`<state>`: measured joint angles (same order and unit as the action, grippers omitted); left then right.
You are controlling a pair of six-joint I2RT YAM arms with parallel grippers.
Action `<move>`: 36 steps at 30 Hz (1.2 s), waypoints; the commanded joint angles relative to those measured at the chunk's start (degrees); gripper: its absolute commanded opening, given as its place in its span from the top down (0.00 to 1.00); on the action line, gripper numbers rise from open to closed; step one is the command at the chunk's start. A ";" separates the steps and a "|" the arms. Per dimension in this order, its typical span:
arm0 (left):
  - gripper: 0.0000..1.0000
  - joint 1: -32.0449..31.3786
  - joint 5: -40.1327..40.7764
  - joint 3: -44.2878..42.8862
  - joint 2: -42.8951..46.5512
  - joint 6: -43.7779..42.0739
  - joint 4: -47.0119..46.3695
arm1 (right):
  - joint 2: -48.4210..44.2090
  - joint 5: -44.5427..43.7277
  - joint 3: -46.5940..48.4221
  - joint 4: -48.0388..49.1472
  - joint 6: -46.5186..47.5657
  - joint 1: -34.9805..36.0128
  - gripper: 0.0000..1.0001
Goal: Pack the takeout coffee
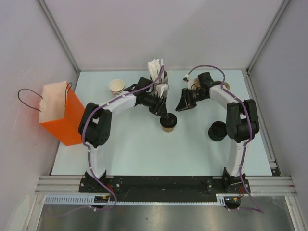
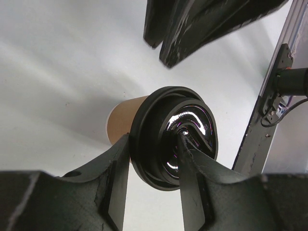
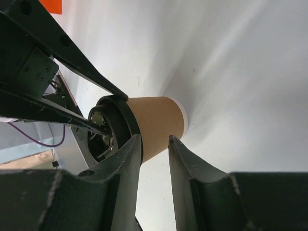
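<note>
The coffee cup (image 1: 167,127) stands upright near the centre of the worktop with a black lid (image 2: 173,137) on top. The left gripper (image 2: 154,144) pinches the lid's rim, one finger outside and one inside. The right gripper (image 3: 155,144) is part-open and empty, just beside the cup. Risk: any lift or sideways pull through the rim alone may strip the lid off or tip the cup.

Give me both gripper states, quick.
Left gripper: closed on the black lid rim, atop the coffee cup.
Right gripper: open, holding nothing.
</note>
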<state>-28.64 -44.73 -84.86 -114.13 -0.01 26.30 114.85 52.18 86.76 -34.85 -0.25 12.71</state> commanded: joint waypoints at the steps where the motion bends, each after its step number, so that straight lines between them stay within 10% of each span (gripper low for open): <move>1: 0.59 -0.80 8.87 2.42 -3.65 -5.35 3.75 | 1.52 0.73 1.75 0.13 0.52 2.67 0.65; 36: 0.59 -0.80 9.05 2.77 -3.74 -5.61 3.67 | 5.38 5.82 1.31 0.13 -0.01 3.37 0.73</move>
<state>-28.73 -44.80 -84.84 -114.13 -0.01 26.26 117.93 58.78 87.15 -33.93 -1.39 15.64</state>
